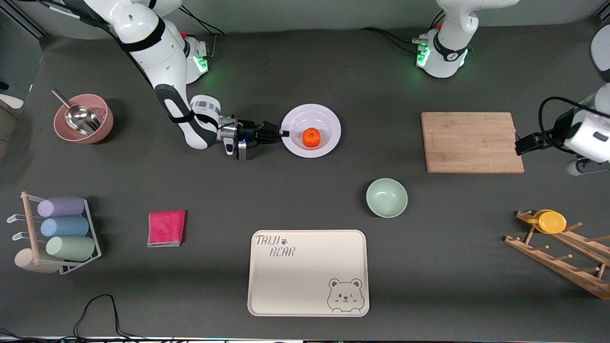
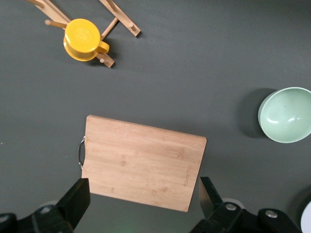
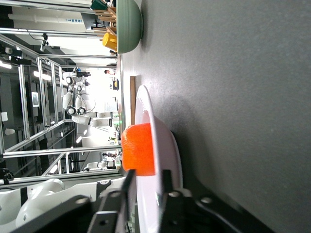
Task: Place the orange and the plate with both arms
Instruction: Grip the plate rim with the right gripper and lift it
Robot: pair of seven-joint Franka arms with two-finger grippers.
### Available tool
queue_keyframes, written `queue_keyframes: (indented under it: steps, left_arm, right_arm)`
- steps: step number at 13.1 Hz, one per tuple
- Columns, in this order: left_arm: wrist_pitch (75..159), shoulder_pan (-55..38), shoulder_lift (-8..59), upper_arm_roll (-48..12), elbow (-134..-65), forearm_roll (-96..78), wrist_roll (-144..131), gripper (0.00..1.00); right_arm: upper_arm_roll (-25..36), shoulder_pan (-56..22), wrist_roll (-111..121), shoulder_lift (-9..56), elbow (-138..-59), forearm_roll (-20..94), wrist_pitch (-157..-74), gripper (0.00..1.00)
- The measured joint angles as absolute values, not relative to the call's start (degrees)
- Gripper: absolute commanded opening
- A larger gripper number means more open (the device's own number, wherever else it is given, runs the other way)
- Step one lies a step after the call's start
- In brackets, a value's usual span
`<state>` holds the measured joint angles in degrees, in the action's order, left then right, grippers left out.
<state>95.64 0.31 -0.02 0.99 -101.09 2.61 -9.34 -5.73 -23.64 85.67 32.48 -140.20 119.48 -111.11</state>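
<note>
The orange [image 1: 311,137] [image 3: 138,148] rests in the well of the white plate [image 1: 333,124] [image 3: 146,104], which lies flat on the table between the two bases. My right gripper [image 1: 285,133] [image 3: 147,177] reaches in low from the right arm's end. It is closing on the plate's rim, with one finger over the rim and one under it. My left gripper [image 1: 524,143] [image 2: 143,194] hangs open and holds nothing, up over the edge of the cutting board at the left arm's end.
A wooden cutting board [image 1: 472,142] [image 2: 141,167] lies toward the left arm's end. A green bowl [image 1: 386,197] [image 2: 285,115] and a beige bear tray [image 1: 308,272] sit nearer the camera. A pink bowl with scoop [image 1: 83,118], red cloth [image 1: 166,228], cup rack [image 1: 62,233] and yellow cup [image 1: 550,221] on a wooden rack stand around.
</note>
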Motion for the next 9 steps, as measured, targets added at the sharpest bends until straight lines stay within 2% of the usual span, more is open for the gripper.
queue_keyframes:
  steps: [6, 9]
  left_arm:
    - [89.18, -0.70, 0.05, 1.52, -96.69, 2.63, -9.27, 1.00]
    - [86.83, -1.17, 0.22, 1.98, -95.45, 2.63, -8.82, 1.00]
  right_arm:
    - [-5.72, -23.47, 87.37, 32.57, -139.77, 119.51, -111.05, 0.00]
    - [-5.65, -21.15, 87.30, 29.73, -139.21, 118.74, -111.05, 0.00]
